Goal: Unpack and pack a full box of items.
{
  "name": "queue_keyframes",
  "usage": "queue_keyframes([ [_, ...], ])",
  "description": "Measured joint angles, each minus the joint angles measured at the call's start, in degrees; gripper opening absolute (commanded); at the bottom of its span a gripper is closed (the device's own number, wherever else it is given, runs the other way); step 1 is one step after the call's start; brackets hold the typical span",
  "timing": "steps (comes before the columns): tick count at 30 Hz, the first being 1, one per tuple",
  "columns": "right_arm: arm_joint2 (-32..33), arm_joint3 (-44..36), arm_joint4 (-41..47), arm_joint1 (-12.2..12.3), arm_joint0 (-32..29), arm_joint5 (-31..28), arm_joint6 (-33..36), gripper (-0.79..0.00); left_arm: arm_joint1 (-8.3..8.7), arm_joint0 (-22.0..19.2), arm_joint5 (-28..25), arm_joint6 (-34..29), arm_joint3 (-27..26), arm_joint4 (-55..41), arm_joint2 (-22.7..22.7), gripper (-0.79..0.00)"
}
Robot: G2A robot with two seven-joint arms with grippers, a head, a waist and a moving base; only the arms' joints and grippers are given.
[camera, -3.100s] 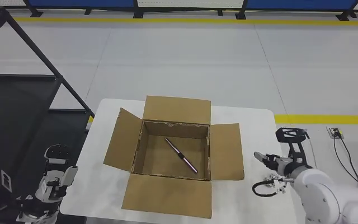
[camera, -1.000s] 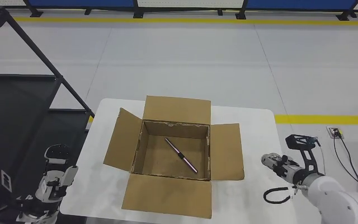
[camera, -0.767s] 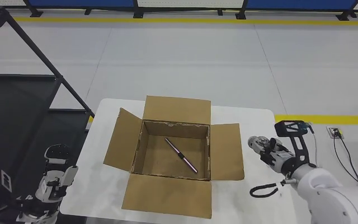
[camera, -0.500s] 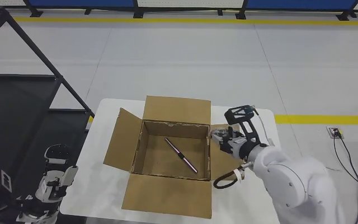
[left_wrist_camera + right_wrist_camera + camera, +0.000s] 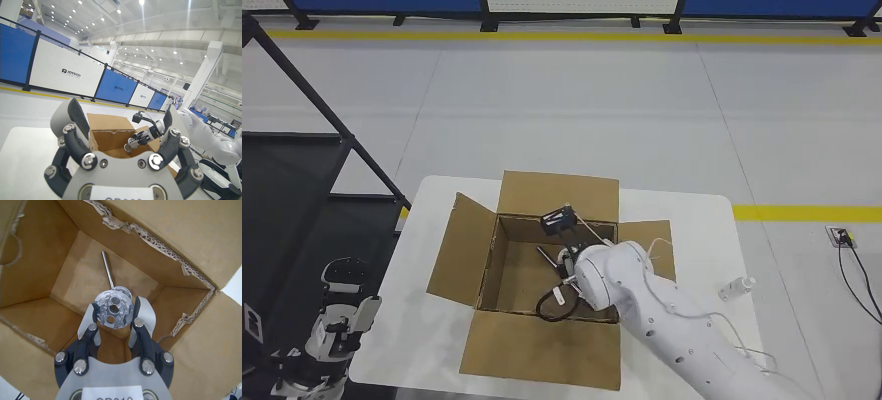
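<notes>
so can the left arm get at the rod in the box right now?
Probably not. The right gripper, shut on a metal wheel, hangs over the box above the rod, its arm across the opening. The left gripper sits open outside the box.

Large factory hall: high white ceiling [image 5: 170, 37] with spot lamps [image 5: 118, 11], blue-white partition panels [image 5: 117, 88], yellow floor line [image 5: 542, 36].

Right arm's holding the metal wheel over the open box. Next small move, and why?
Probably lower the right gripper, shifting sideways off the rod, before releasing: it is shut on the metal wheel above the box floor, and the rod's near end lies under the wheel.
</notes>
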Motion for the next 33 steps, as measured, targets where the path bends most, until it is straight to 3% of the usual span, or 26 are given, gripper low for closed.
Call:
queue_keyframes([
  [5, -0.8, 10.3, 6.5, -2.1, 2.7, -2.7, -3.7, -0.785, 0.00, 0.0, 0.0, 0.0, 0.0, 0.0, 0.0, 0.000],
  [9, -1.8, 16.6, 6.8, -3.5, 3.8, -2.7, -7.0, -0.785, 0.00, 0.0, 0.0, 0.0, 0.0, 0.0, 0.0, 0.000],
  [13, -1.9, 20.6, 7.8, -4.5, 4.6, -2.7, -8.9, -0.637, 0.00, 0.0, 0.0, 0.0, 0.0, 0.0, 0.0, 0.000],
  [16, -1.9, 22.3, 8.4, -5.1, 5.0, -2.8, -9.6, -0.474, 0.00, 0.0, 0.0, 0.0, 0.0, 0.0, 0.0, 0.000],
  [18, -1.7, 22.8, 8.3, -5.3, 5.1, -2.7, -9.6, -0.422, 0.00, 0.0, 0.0, 0.0, 0.0, 0.0, 0.0, 0.000],
  [20, -1.5, 22.8, 8.1, -5.4, 5.1, -2.7, -9.6, -0.394, 0.00, 0.0, 0.0, 0.0, 0.0, 0.0, 0.0, 0.000],
  [22, -1.1, 22.3, 7.7, -5.4, 5.0, -2.5, -9.3, -0.277, 0.00, 0.0, 0.0, 0.0, 0.0, 0.0, 0.0, 0.000],
  [24, -0.7, 21.2, 7.2, -5.4, 4.6, -2.4, -8.8, -0.234, 0.00, 0.0, 0.0, 0.0, 0.0, 0.0, 0.0, 0.000],
  [28, 0.2, 18.7, 5.6, -5.0, 3.7, -2.4, -7.0, -0.068, 0.00, 0.0, 0.0, 0.0, 0.0, 0.0, 0.0, 0.000],
  [33, 2.3, 12.9, 3.4, -4.1, 2.0, -2.5, -5.0, -0.055, 0.00, 0.0, 0.0, 0.0, 0.0, 0.0, 0.0, 0.000],
])
